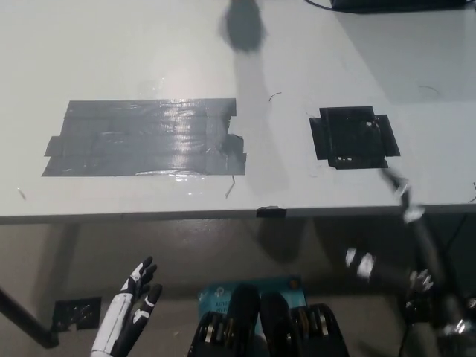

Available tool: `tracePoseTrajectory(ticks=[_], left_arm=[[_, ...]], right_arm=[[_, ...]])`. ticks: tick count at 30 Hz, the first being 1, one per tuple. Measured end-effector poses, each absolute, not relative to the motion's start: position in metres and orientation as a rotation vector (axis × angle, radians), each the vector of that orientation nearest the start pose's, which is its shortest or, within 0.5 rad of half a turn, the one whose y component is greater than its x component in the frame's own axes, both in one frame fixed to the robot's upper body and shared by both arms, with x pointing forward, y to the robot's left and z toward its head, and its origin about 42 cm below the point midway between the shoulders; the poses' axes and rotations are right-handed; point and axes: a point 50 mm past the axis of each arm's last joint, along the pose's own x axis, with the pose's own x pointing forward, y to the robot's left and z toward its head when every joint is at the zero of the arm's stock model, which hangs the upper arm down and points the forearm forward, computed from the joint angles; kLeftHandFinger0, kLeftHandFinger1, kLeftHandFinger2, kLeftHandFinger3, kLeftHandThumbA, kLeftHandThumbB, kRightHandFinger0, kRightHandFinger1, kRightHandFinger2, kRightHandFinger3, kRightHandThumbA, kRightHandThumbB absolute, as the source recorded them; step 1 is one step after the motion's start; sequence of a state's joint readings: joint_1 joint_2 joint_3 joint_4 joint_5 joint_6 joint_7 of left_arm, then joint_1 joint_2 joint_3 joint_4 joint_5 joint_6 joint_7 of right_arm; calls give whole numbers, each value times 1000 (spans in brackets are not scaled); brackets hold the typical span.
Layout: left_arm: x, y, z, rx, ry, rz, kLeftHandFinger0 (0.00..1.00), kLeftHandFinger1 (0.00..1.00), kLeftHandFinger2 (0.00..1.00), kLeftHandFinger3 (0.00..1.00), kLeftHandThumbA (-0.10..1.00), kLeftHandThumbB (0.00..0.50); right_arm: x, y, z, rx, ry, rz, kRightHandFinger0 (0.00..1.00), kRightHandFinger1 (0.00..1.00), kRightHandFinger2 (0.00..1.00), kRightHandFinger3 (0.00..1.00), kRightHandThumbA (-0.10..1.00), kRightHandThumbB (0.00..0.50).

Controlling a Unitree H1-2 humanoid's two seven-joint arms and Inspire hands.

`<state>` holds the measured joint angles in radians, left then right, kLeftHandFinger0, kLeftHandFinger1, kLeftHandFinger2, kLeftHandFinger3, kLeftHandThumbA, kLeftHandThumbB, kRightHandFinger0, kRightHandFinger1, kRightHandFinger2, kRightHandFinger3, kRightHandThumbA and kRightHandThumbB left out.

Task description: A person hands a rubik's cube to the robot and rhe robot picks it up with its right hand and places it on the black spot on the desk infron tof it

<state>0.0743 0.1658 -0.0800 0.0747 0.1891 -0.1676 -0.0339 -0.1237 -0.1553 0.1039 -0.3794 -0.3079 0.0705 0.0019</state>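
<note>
No Rubik's cube shows in the head view. The black spot (353,138), a square of black tape, lies on the right part of the white desk (149,52). My black right hand (415,242) is blurred and reaches up from the bottom right. Its fingertips (401,190) are over the desk top, just below the black spot. The fingers are spread and hold nothing. My white left hand (132,305) rests low at the lower left, below the desk edge, open with fingers apart.
A wide patch of grey tape (145,137) covers the desk's left middle. A dark blurred shadow (243,30) falls on the desk at the top centre. A dark object's edge (401,4) sits at the top right corner.
</note>
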Motion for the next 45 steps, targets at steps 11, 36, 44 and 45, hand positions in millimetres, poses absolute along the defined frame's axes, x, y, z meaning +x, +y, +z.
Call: tracePoseTrajectory(ticks=[11,36,44,45], left_arm=[[256,245,68,355,-23,-143,1000,1000,1000,1000,874,136],[264,242,75,359,-43,-149,1000,1000,1000,1000,849,114],[267,241,76,360,-41,-151,1000,1000,1000,1000,840,105],[268,241,77,360,-42,-151,1000,1000,1000,1000,841,104]], right_arm=[[372,-192,295,-449,-476,111,1000,1000,1000,1000,942,363],[543,-148,280,-471,3,187,1000,1000,1000,1000,938,435],[554,-148,280,-478,25,169,1000,1000,1000,1000,885,427],[554,-149,282,-475,22,166,1000,1000,1000,1000,883,427]])
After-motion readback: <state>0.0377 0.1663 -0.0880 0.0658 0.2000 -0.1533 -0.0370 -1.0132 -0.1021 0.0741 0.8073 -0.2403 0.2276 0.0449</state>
